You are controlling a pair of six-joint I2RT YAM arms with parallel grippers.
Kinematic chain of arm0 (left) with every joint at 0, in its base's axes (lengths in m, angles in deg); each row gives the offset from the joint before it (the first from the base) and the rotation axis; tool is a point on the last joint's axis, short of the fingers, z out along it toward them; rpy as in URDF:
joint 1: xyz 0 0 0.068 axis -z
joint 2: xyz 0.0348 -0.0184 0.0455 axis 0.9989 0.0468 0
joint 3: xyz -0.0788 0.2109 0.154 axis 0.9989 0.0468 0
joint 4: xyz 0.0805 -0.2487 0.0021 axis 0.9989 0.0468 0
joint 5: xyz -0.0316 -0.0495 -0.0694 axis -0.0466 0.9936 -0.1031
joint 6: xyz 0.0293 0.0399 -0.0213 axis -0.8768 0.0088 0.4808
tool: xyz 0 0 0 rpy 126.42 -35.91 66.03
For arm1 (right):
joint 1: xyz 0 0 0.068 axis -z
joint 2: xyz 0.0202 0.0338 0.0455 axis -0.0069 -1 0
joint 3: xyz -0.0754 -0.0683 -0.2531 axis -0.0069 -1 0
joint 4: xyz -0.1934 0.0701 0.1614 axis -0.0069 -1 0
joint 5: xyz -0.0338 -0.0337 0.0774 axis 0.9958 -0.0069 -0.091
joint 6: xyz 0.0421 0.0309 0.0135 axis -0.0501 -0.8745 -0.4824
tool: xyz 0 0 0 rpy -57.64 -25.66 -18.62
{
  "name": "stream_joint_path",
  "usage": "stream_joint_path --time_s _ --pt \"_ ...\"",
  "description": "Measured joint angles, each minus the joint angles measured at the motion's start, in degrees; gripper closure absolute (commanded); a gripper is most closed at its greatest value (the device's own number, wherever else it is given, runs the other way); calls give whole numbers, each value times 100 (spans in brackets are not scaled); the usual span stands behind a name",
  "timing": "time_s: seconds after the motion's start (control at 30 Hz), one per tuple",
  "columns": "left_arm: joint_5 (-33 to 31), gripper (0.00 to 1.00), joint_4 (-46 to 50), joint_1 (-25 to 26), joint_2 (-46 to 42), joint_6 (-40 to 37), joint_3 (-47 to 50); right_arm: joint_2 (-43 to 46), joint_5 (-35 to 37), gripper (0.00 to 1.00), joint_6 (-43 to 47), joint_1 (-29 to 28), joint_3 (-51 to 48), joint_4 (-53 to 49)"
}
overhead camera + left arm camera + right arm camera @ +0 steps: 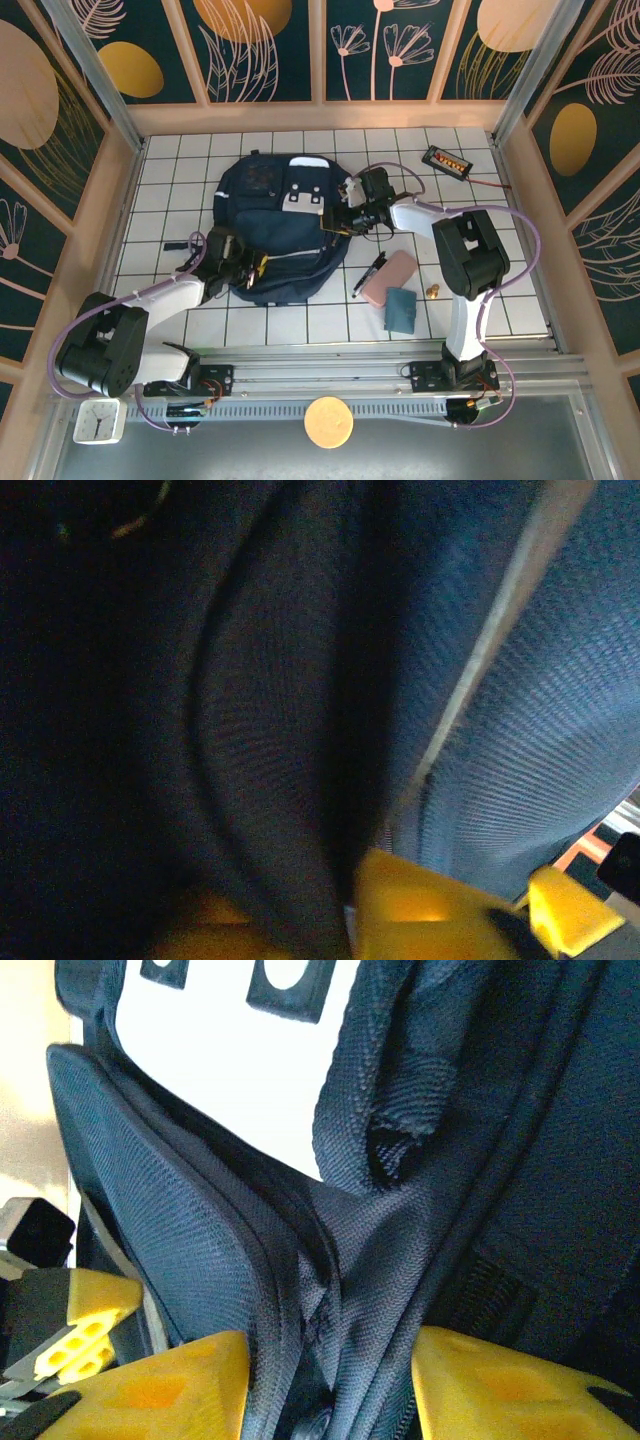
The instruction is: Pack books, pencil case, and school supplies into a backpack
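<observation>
Left gripper (250, 268) and right gripper (336, 220) pinched backpack (280, 200) fabric — pencil case (390, 277), pen (368, 274), teal item (402, 310) lay unpacked outside.

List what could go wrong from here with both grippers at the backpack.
1. The right gripper pinches a fold of the backpack; the fabric could slip out if pulled.
2. The left gripper is shut at its near-left edge; tugging may drag the whole backpack.
3. The pen and pencil case lie beside the right arm; a swing could knock them.
</observation>
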Motion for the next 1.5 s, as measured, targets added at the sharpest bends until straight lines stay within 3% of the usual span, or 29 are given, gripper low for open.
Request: stream_joint_path --time_s 0.13,0.27,0.53,0.8,1.03,1.37,1.43,1.5 --pt "68 100 -59 -201 -72 -166 -24 223 -11 49 374 -15 -138 -2" --pt "227 100 260 -369 -339 -367 -254 691 -162 50 1298 24 -273 -7" --pt "603 100 498 -656 -669 -448 -549 1611 -752 52 4124 326 -529 85" --pt "907 100 719 -839 -686 -490 -809 1338 -404 51 5753 96 -876 83" --pt "968 100 780 -848 -686 -538 -861 1134 540 51 6684 -372 -1084 214" --pt "1025 100 785 -874 -708 -542 -861 918 1272 54 7005 -415 -1207 538" --pt "1025 100 785 -874 -728 -540 -861 916 1307 58 7018 -411 -1224 579" --pt "1025 100 785 -874 -750 -540 -861 916 1342 69 7025 -404 -1224 595"
